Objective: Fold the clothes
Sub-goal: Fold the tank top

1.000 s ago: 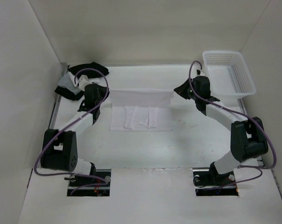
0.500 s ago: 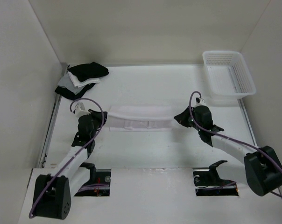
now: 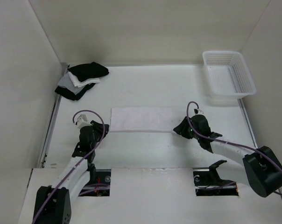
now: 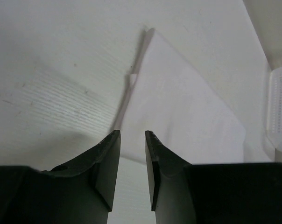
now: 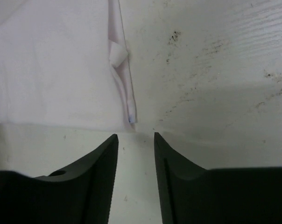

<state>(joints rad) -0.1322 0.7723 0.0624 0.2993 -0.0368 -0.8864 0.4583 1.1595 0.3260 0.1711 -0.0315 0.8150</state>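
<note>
The clothes, a plain white T-shirt, lie flat on the table as a wide folded rectangle. My left gripper sits low at its near left corner and my right gripper at its near right corner. In the left wrist view the left gripper is open, with the shirt's near corner showing between the tips. The right wrist view shows the right gripper open and empty, a little short of the shirt's folded corner.
A pile of black, grey and white garments lies at the back left corner. A white mesh basket stands at the back right, also seen as a basket in the left wrist view. White walls enclose the table.
Both arms drew the raised shirt edge toward the near side and laid it down. The shirt is now a flat folded strip. Both grippers opened and let go of it.
</note>
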